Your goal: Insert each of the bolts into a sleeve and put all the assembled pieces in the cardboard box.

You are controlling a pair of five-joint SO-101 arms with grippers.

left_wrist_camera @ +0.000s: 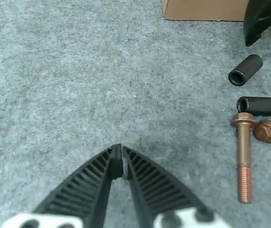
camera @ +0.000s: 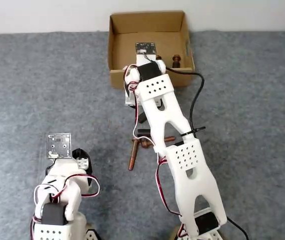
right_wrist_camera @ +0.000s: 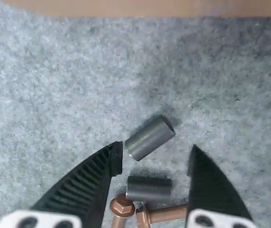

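Observation:
Two black sleeves lie on the grey carpet in front of the cardboard box (camera: 147, 30). One sleeve (right_wrist_camera: 150, 137) lies tilted just beyond my open right gripper (right_wrist_camera: 155, 154), between the lines of its fingertips. The other sleeve (right_wrist_camera: 149, 188) lies between the fingers, closer to the wrist. Two copper bolts (camera: 132, 155) (camera: 157, 141) lie beside the sleeves with their heads together (left_wrist_camera: 244, 159) (left_wrist_camera: 268, 131). A copper bolt piece (camera: 176, 61) stands inside the box. My left gripper (left_wrist_camera: 121, 164) is shut and empty over bare carpet, left of the parts.
The right arm (camera: 167, 120) stretches from the near edge up to the box front and covers part of the bolts. The left arm (camera: 62, 195) stays folded at the near left. Open carpet lies left and right of the box.

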